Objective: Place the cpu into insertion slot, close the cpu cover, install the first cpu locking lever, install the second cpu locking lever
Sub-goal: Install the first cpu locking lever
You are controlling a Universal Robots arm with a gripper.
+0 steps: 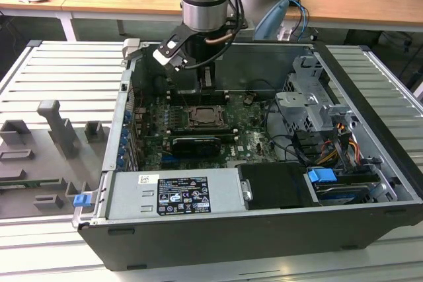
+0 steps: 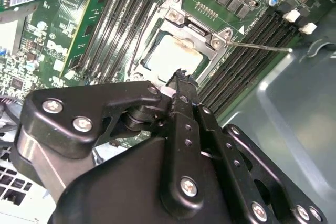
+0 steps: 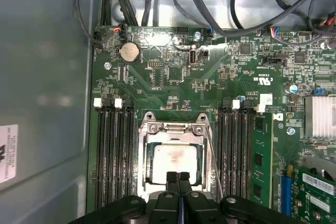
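The tool (image 3: 177, 176) hangs low inside the open computer case (image 1: 370, 130), which sits on the ribbed bench (image 1: 53, 70). Its two fingers are pressed together tip to tip and pinch nothing.

In the exterior view the insertion slot (image 1: 205, 115) lies at about six o'clock from the tool, close beneath it. Both wrist views show the closed tips poised just over one edge of the socket rather than over its middle.

The cpu (image 3: 173, 157) lies flat in the slot, its pale top showing through the cut-out of the cpu cover (image 3: 173, 128). The cover appears to be folded down around the chip, so the first two steps look done.

What matters now is the locking lever (image 3: 214, 161), a thin wire rod just beside the socket, between the cover and the neighbouring bank of memory slots (image 3: 236, 150). Its long axis runs roughly along that side of the socket and splays slightly away from it. In the second wrist view it reaches out over the memory slots, which suggests it stands free and unlatched.

The rod lies off to one side of the fingertips, near them but not touching. Whether a second lever on the far side of the socket is latched cannot be told.
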